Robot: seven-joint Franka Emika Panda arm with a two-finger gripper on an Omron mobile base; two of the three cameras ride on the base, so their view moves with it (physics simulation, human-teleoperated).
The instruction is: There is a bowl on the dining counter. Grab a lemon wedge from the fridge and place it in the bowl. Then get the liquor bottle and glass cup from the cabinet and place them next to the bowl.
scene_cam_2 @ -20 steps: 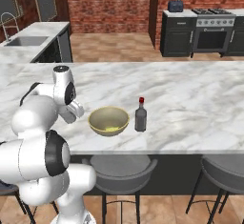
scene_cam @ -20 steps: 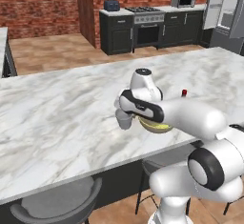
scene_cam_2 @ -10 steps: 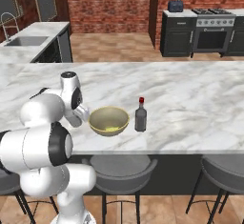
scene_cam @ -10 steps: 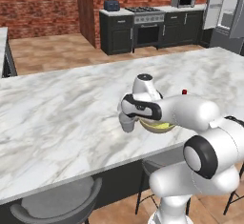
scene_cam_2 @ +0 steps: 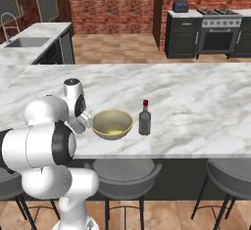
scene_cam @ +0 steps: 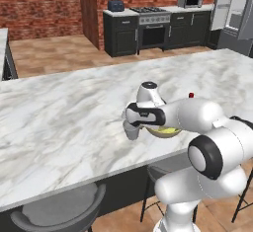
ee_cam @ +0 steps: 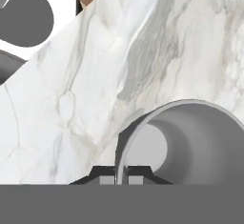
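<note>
With gripper (ee_cam: 121, 179) pinched on cup (ee_cam: 190, 137) rim, lower upright onto counter (scene_cam: 59, 122) just beside bowl (scene_cam_2: 112, 125), clear of bottle (scene_cam_2: 144, 119), then release

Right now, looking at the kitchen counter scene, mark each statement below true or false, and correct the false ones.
1. The gripper is shut on the rim of the glass cup. True.
2. The bottle lies on its side. False: it stands upright on the counter.
3. The bottle stands beside the bowl. True.
4. The bowl is turned upside down. False: it sits open side up, with something yellow inside.
5. The cup is held beside the bowl, on the side away from the bottle. True.
</note>
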